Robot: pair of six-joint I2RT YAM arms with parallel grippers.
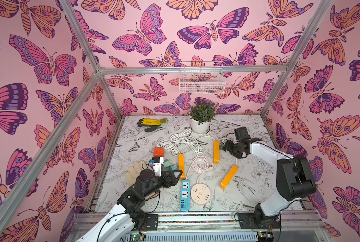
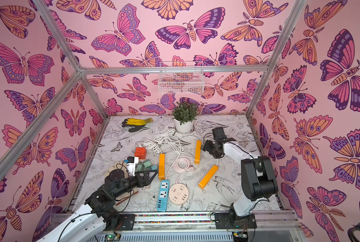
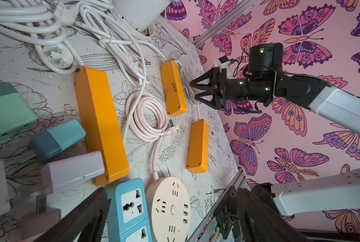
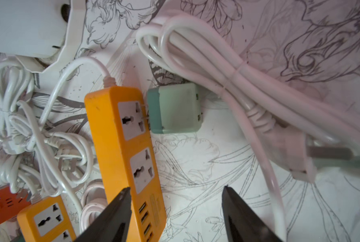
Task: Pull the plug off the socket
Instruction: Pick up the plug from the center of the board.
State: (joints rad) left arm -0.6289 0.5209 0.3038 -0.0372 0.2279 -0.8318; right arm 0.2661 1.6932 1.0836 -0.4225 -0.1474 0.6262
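The floral-printed white tabletop (image 1: 248, 167) carries assorted power strips. The left gripper (image 1: 180, 174) hangs over the near-left clutter, jaws wide apart and empty. The right gripper (image 4: 176, 189) is at the rear right, jaws apart and holding nothing, before the long orange plastic power strip (image 4: 120, 125). Against that strip's end socket lies the small green cube plug (image 4: 179, 109). Whether its pins are seated cannot be confirmed.

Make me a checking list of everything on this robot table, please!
Surface: white flower-print tabletop, crowded.
Job's things: pale green cube plug beside orange socket strip, prongs toward its socket; in or out, unclear.
Clutter: blue socket strip, round cream socket disc, yellow-black gloves, potted green plant.
Pincers: left pincer open, empty; right pincer open, empty, facing the plug.
Cables: tangled white cords, coiled pink cord.
Surroundings: pink butterfly walls, white wire basket.
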